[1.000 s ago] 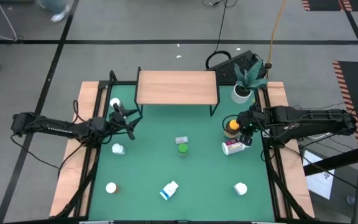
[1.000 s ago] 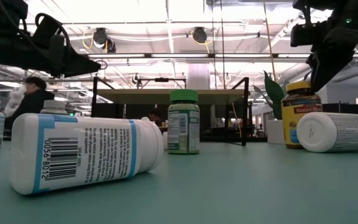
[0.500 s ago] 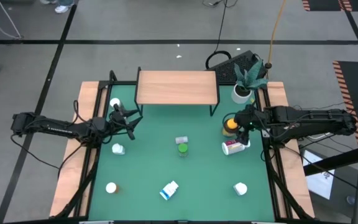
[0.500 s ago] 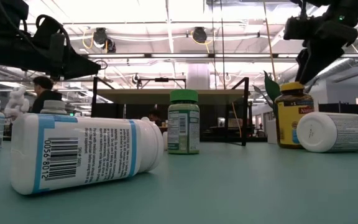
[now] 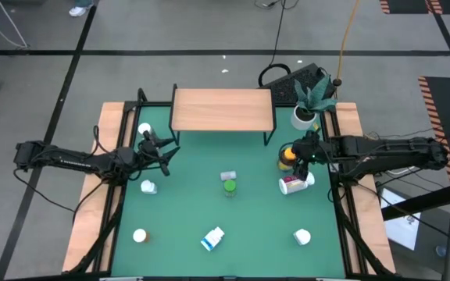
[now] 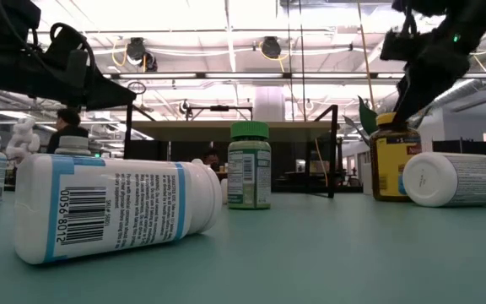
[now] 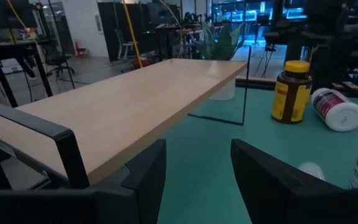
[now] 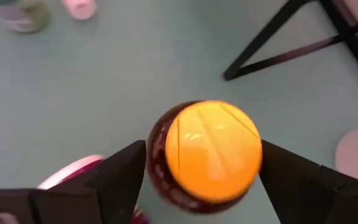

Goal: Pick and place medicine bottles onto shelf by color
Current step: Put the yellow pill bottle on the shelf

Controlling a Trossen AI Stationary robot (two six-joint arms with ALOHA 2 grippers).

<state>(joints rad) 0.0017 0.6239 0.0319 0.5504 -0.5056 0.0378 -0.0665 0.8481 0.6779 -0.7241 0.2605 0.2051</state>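
Readable print — one bottle only

A barcode with the digits 0056 8012 beneath it runs along the blue-and-white label of the fallen bottle point(image 6: 116, 207) lying nearest in the low view; the column of small type beside that barcode is too fine to read. The green bottle point(image 6: 249, 165) standing behind it carries label print that cannot be made out, and the labels on the amber bottle point(image 6: 395, 159) and on the toppled white bottle point(image 6: 454, 179) — both at the far side in the low view — give no legible words either.
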